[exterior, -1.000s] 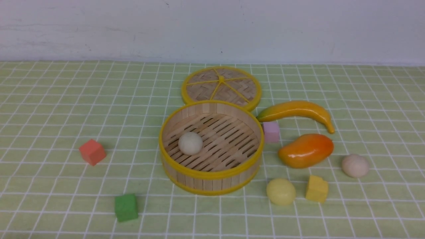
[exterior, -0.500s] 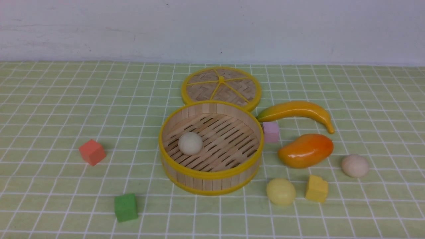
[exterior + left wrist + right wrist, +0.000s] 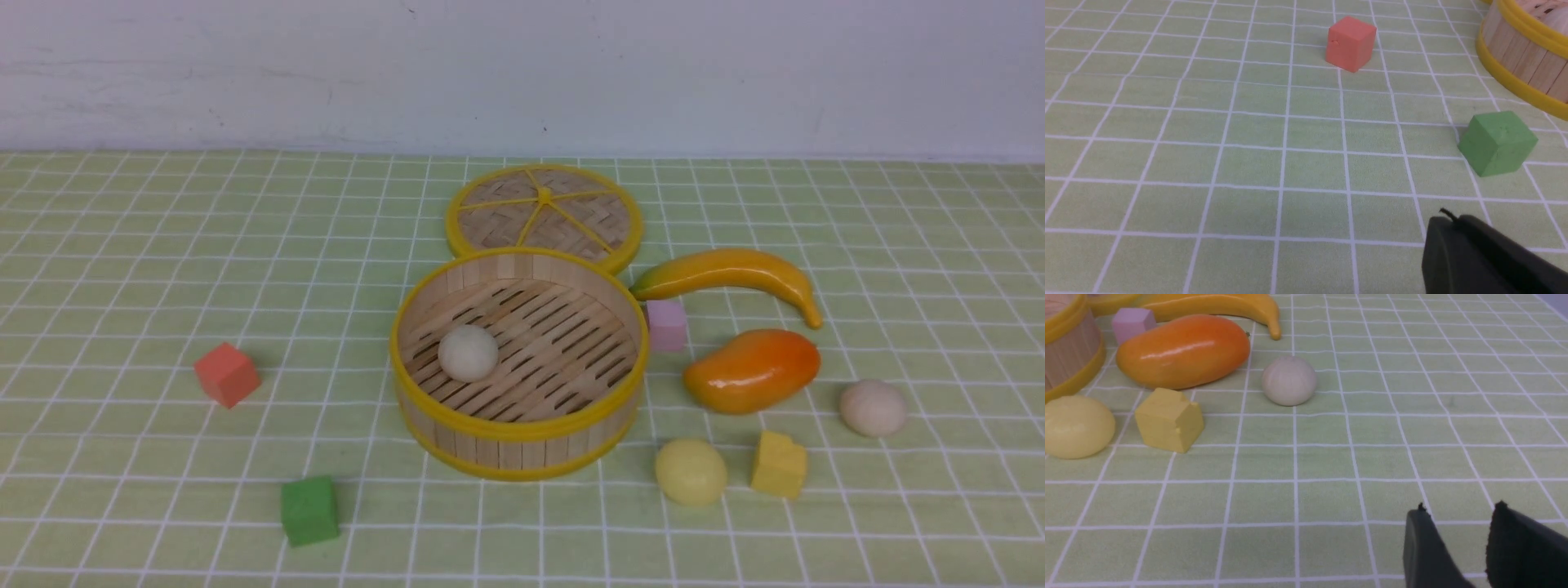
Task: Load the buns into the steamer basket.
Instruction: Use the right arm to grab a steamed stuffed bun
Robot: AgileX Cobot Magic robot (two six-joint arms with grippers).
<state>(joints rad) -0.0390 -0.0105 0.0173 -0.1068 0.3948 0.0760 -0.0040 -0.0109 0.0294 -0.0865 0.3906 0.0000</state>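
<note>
Steamer basket holds beige bun; yellow bun and second beige bun flank yellow cube beside mango. Left gripper clenched, empty; right gripper parted, empty.

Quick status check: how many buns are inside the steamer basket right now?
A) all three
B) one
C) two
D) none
B: a single off-white bun rests on the slatted floor of the steamer basket, while the pale yellow bun and the other off-white bun sit outside it, on its right side.
</note>
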